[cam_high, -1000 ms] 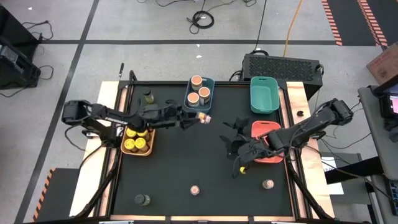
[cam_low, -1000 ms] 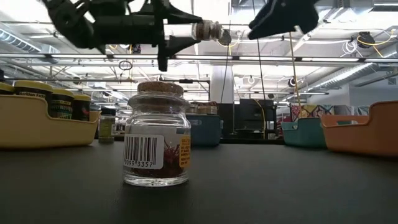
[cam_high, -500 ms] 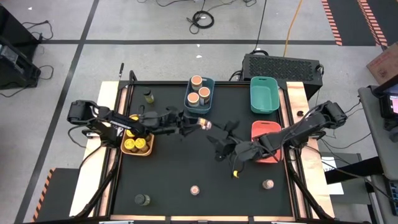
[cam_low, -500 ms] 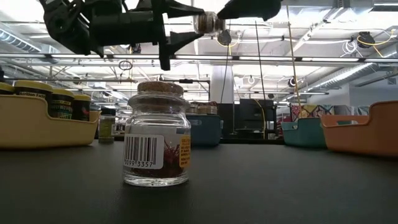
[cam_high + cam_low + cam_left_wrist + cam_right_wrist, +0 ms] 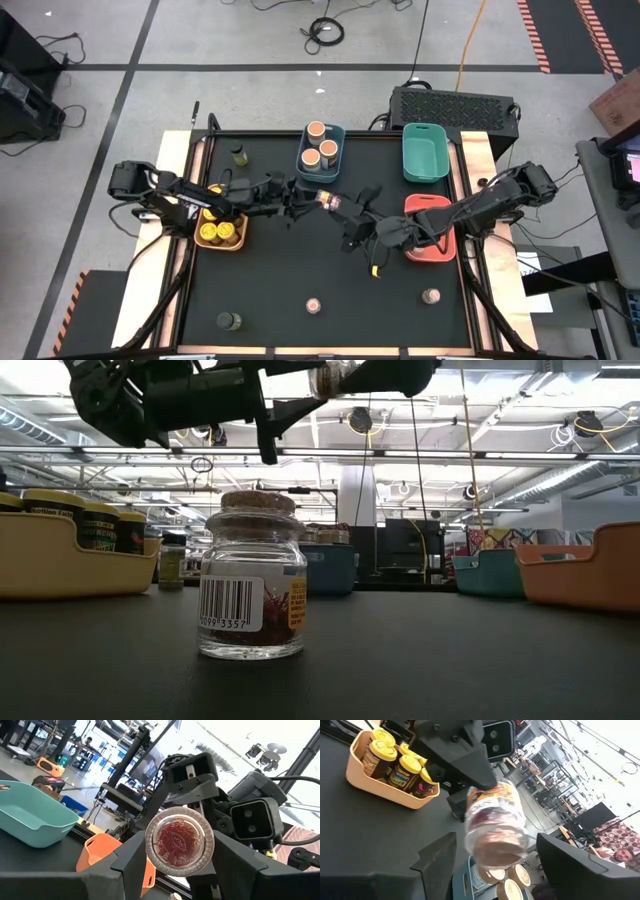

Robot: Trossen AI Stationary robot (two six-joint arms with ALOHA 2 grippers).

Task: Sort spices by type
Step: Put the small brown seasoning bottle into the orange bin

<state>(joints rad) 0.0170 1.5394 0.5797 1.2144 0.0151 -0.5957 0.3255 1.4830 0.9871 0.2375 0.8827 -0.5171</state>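
The left gripper [image 5: 318, 197] pinched a jar [image 5: 327, 199] above bench [image 5: 300, 260] centre; the right gripper [image 5: 352, 218], fingers spread, flanked it from four o'clock. Open bench lay toward six o'clock, down to three jars near the front edge.

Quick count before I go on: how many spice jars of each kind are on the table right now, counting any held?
Yellow-lidded jars: 6, in the yellow bin, partly hidden from above
Peach-topped jars: 3, in the blue bin
Pinkish-topped jars: 3, one held in the left gripper
Dark olive jars: 2, loose on the table
Total: 14
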